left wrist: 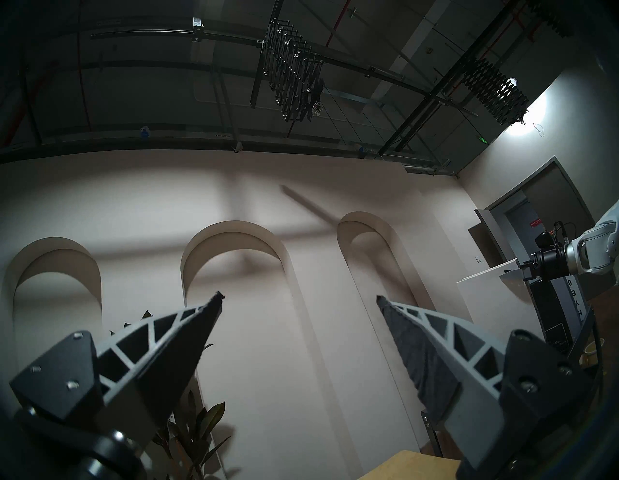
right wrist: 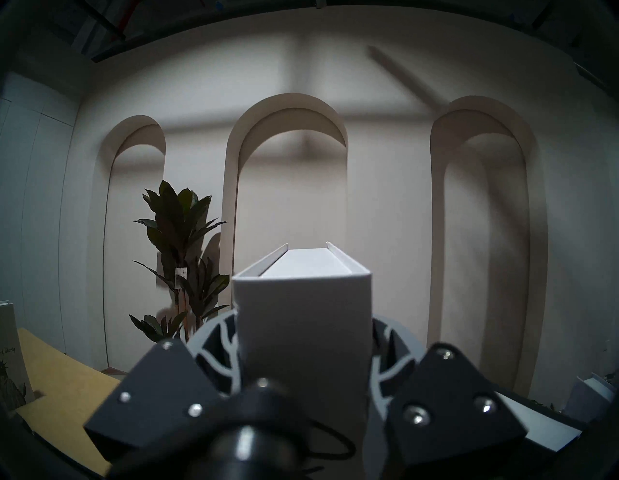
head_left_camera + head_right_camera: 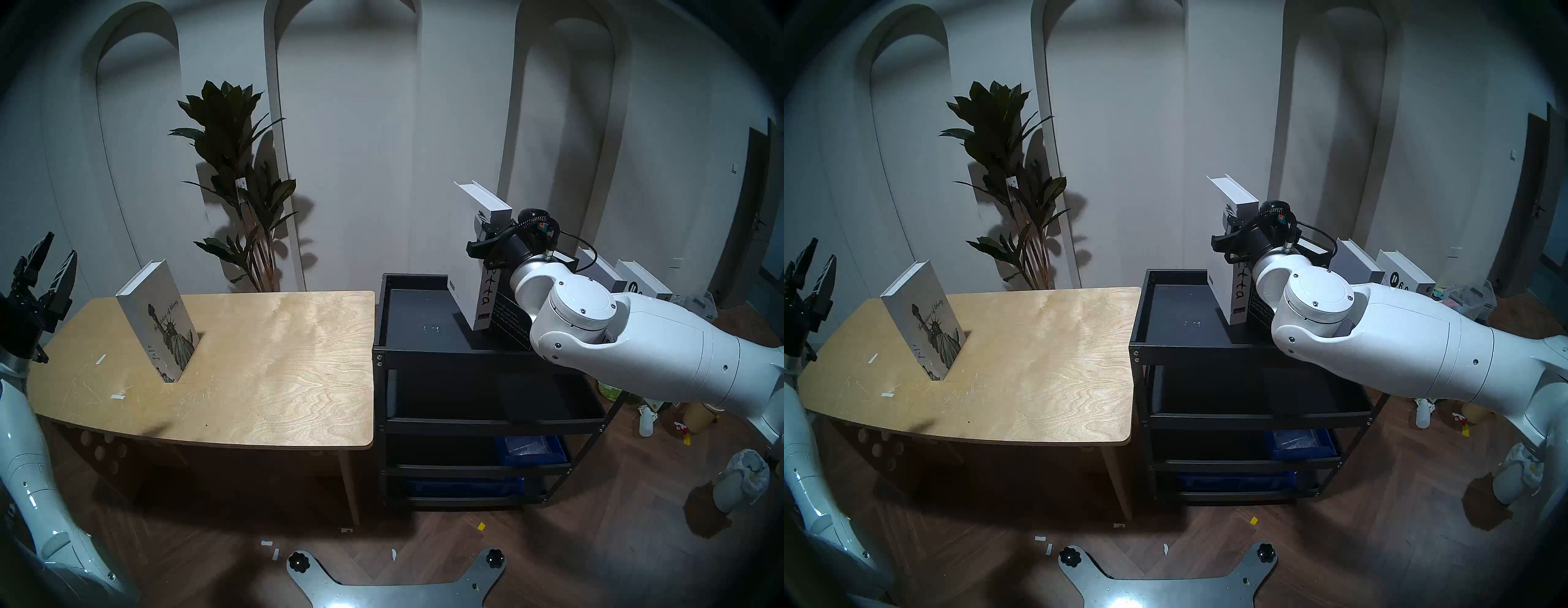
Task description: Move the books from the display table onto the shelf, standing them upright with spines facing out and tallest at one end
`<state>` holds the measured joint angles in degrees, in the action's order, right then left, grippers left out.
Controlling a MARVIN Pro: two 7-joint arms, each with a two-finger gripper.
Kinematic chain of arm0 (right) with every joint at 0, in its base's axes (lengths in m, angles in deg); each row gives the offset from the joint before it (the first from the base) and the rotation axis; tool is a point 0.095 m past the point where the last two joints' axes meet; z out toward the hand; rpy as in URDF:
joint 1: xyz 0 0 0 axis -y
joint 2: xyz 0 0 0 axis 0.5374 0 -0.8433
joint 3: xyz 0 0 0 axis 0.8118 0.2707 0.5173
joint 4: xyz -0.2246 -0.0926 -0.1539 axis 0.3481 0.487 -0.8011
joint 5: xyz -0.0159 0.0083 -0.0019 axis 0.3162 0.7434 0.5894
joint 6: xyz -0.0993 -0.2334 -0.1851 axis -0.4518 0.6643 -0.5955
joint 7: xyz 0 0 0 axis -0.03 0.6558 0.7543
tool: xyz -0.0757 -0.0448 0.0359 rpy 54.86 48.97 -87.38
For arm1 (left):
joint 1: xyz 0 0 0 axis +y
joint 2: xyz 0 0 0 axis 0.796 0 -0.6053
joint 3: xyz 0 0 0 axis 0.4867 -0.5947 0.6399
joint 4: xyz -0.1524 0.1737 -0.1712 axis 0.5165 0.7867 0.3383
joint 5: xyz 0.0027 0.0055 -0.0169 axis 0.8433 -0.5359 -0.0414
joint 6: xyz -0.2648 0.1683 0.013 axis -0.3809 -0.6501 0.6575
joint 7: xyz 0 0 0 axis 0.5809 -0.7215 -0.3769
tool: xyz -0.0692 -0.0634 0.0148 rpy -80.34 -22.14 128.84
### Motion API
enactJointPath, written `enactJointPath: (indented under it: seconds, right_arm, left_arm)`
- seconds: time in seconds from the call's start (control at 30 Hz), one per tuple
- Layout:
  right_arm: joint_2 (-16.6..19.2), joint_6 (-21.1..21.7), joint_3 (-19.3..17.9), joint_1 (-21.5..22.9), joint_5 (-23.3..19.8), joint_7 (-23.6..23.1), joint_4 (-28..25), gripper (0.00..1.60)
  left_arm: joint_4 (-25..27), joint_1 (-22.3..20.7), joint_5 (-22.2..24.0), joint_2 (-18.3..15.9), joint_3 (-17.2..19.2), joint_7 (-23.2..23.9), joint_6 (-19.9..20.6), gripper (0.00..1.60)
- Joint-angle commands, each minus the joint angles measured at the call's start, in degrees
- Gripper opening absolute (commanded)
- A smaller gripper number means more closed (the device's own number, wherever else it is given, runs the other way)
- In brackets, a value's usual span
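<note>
- Right claw [image 3: 483, 237]: closed across the spine of the white "Arietta" book [image 3: 481, 271], high up near its top end, fingers [image 2: 217, 352] on either cover. The book stands near upright, leaning slightly, its lower end at or just above the tray top of the black trolley [image 3: 407, 335]; contact there cannot be told.
- Step in hand, as judged: setting this book down upright, spine out. Bring the bottom edge flat to the tray, square the book against the black book [image 3: 511, 322] just beside it, and release only once it leans on that neighbour and not toward the open side.
- Risk, as judged: a high grip leaves the foot free to swing or skid.
- Trolley: further books stand toward its right end behind the arm. The left half of the tray is bare, bounded by a raised lip; clear that lip on withdrawal.
- Left claw [image 3: 44, 271]: jaws wide apart, holding nothing, raised beyond the left end of the wooden surface [image 3: 275, 361].
- Statue of Liberty book [image 3: 159, 322]: stands tilted near the surface's back-left corner, well apart from the trolley; open room to its right.
</note>
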<state>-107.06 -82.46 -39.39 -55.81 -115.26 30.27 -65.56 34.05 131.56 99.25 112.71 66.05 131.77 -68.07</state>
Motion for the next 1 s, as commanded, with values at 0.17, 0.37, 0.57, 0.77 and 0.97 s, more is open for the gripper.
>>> enactJointPath:
  seconds: [0.17, 0.37, 0.57, 0.77, 0.97]
  right_arm:
    - [-0.69, -1.80, 0.37, -0.74, -0.70, -2.09, 2.87, 0.00]
    - [-0.68, -2.71, 0.74, -1.28, -0.64, -1.56, 2.43, 0.00]
    - [0.06, -3.19, 0.88, -1.90, -0.96, -0.40, 1.61, 0.00]
    - [1.26, -3.93, 1.22, -2.70, -1.18, 0.32, 1.20, 0.00]
    - [1.64, -4.19, 1.57, -3.02, -1.18, 0.66, 0.85, 0.00]
  left_arm:
    - [0.72, -0.37, -0.06, -0.74, -0.14, 0.04, 0.12, 1.60]
    - [0.72, -0.36, -0.06, -0.74, -0.14, 0.04, 0.12, 1.60]
    - [0.72, -0.36, -0.06, -0.74, -0.14, 0.04, 0.12, 1.60]
    - [0.72, -0.36, -0.06, -0.74, -0.14, 0.04, 0.12, 1.60]
    - [0.73, -0.36, -0.06, -0.74, -0.14, 0.04, 0.12, 1.60]
